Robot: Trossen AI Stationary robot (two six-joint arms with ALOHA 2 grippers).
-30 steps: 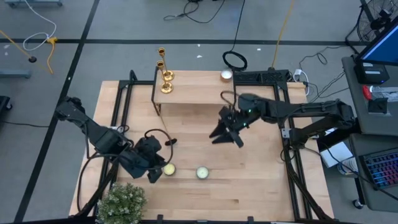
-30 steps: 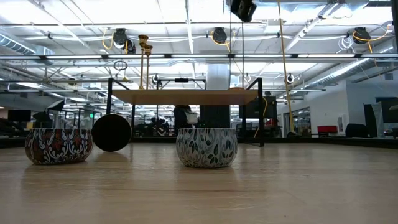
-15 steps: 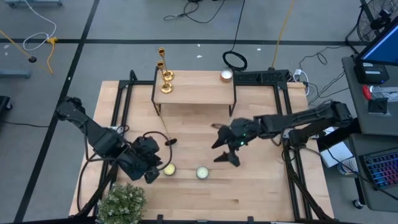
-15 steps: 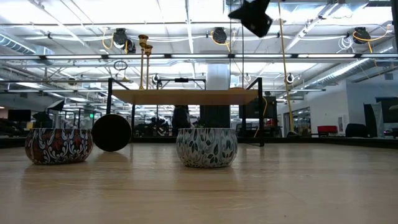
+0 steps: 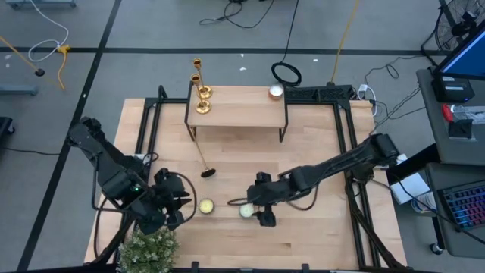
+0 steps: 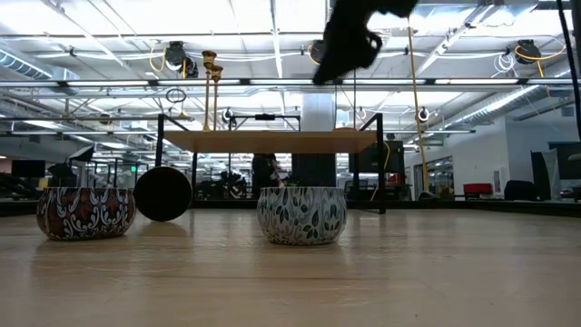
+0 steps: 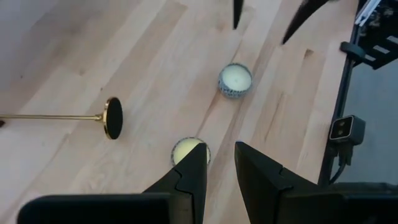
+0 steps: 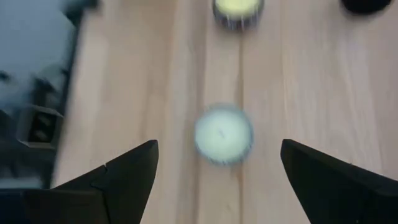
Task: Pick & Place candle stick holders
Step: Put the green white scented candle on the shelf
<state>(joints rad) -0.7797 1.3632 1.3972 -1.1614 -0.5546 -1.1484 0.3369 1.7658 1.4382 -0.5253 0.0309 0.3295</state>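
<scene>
Right gripper (image 5: pixel 256 210) hovers with its two fingers spread wide apart and nothing between them, directly above the white candle in the leaf-pattern tin (image 5: pixel 245 210); the right wrist view shows that tin (image 8: pixel 223 134) centred between the fingers. Left gripper (image 5: pixel 168 206) hangs on the other side of the yellow candle (image 5: pixel 205 205), its fingers (image 7: pixel 189 175) almost together with only a narrow slit and holding nothing.

The fallen candle stick holder (image 5: pixel 204 161) lies flat on the table (image 5: pixel 318 227), between the small raised shelf (image 5: pixel 250 115) and the yellow candle. Its long axis runs from the shelf edge toward that candle, and its round base (image 7: pixel 114 117) is the end nearer the yellow candle. I judge the left gripper is somewhat nearer to this base than the right one.

Two other candle stick holders (image 5: pixel 201 92) stand upright on the shelf, at its corner on the left arm's side.
</scene>
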